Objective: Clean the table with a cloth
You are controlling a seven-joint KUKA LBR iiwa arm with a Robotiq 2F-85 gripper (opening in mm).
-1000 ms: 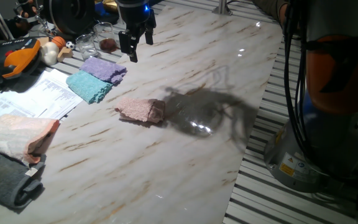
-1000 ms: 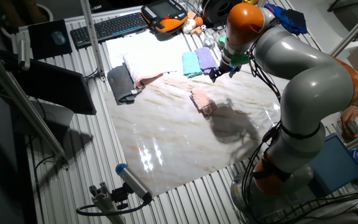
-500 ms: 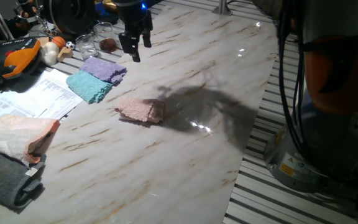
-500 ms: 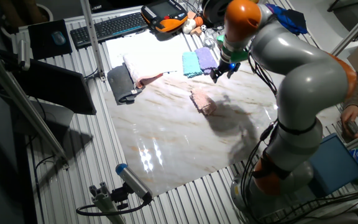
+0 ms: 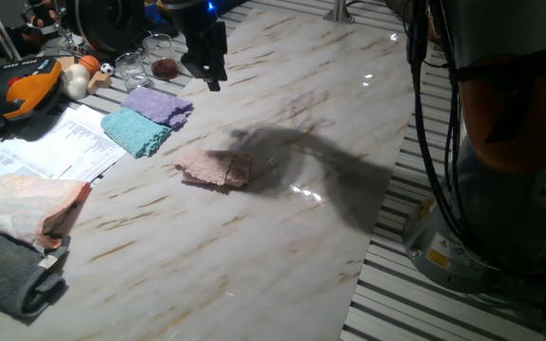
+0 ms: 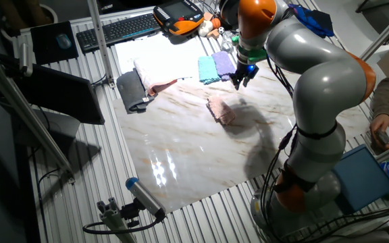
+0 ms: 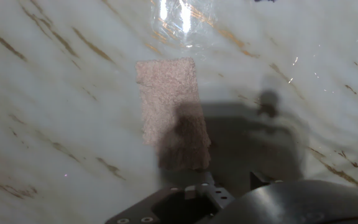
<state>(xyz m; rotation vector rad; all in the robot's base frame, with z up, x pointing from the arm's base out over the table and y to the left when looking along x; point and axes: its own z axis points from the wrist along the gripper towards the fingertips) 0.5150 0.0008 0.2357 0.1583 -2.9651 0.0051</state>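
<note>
The dusty-pink cloth lies flat on the marble table, left of the middle, with a brownish patch at its right end. It also shows in the other fixed view and in the hand view, partly in the arm's shadow. My gripper hangs in the air above the far part of the table, beyond the cloth and apart from it. Its fingers are about half shut and closing and hold nothing. In the other fixed view the gripper is up and to the right of the cloth. The hand view does not show the fingertips.
A teal cloth and a lilac cloth lie left of the gripper. Glasses and clutter stand at the far left. A pale peach cloth, a grey cloth and papers lie at the left edge.
The hand has turned about its axis and stayed in place above the table. Its shadow has shifted onto the pink cloth. The cloth has not moved.
</note>
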